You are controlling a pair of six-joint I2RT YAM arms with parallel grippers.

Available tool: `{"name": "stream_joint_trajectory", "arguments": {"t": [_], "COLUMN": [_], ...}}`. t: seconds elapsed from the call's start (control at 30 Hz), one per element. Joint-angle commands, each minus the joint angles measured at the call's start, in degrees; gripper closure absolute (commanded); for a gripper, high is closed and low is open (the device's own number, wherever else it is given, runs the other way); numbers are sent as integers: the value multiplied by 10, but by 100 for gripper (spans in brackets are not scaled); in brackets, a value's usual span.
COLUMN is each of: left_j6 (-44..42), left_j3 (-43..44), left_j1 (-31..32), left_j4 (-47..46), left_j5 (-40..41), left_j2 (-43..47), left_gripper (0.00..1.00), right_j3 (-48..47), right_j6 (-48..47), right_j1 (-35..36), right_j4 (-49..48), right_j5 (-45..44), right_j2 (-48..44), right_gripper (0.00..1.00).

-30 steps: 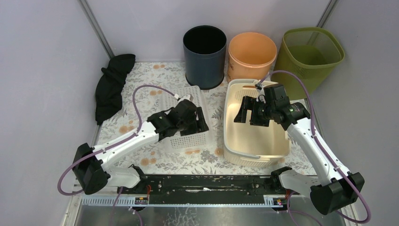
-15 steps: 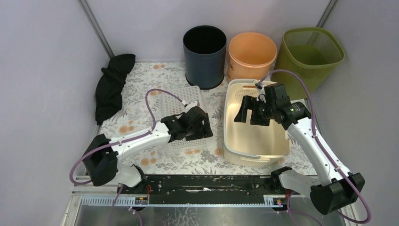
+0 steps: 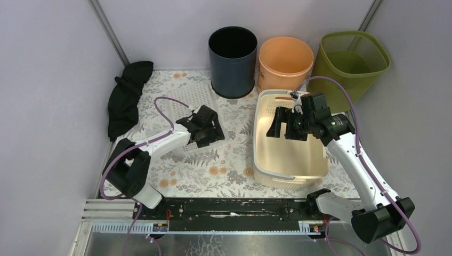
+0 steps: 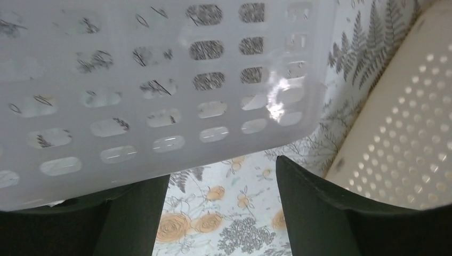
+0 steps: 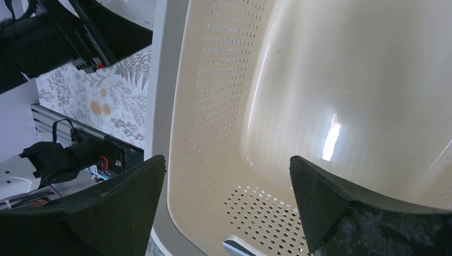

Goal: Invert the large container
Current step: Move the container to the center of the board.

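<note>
The large container (image 3: 291, 160) is a cream perforated tub standing upright, mouth up, on the right of the flowered tablecloth; its inside fills the right wrist view (image 5: 320, 80). My right gripper (image 3: 281, 126) hangs open above its inside near the left wall, holding nothing (image 5: 227, 158). My left gripper (image 3: 205, 128) is open at the near edge of a small white slotted basket (image 3: 192, 98). In the left wrist view that basket (image 4: 160, 80) hangs over the left finger (image 4: 133, 213), and only tablecloth shows between the jaws (image 4: 221, 169). The tub's wall (image 4: 394, 133) lies to the right.
At the back stand a dark blue bin (image 3: 232, 61), an orange bin (image 3: 285, 61) and a green mesh bin (image 3: 352, 61). A black cloth (image 3: 127, 98) lies against the left wall. A black rail (image 3: 234, 208) runs along the near edge.
My left arm has swung left and back, and the small white basket has moved left and back with it, away from the cream tub. The right arm has barely moved.
</note>
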State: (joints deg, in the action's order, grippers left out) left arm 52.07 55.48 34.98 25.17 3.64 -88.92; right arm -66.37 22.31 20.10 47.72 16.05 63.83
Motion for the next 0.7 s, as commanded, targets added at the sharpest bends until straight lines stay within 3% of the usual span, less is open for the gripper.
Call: {"name": "stream_joint_trajectory", "arguments": {"t": [0.0,0.37,0.67], "left_j6": [-37,-91,-113], "left_j3": [20,66,169], "left_j1": [-51,-200,-268], "left_j4": [-39,-38,-15], "left_j5": [-13,-33,-24], "left_j2": [-13,-67,-154], "left_gripper": [21,21,22], "right_j3": [-24,-19,-10], "right_j6": [-15,-18,-23], "right_j1": [3,3,3], "right_j4": [5,11,18], "right_j5": [-7,-10,-12], "right_j2": [-8,-21,-32], "right_gripper": [6,6,5]}}
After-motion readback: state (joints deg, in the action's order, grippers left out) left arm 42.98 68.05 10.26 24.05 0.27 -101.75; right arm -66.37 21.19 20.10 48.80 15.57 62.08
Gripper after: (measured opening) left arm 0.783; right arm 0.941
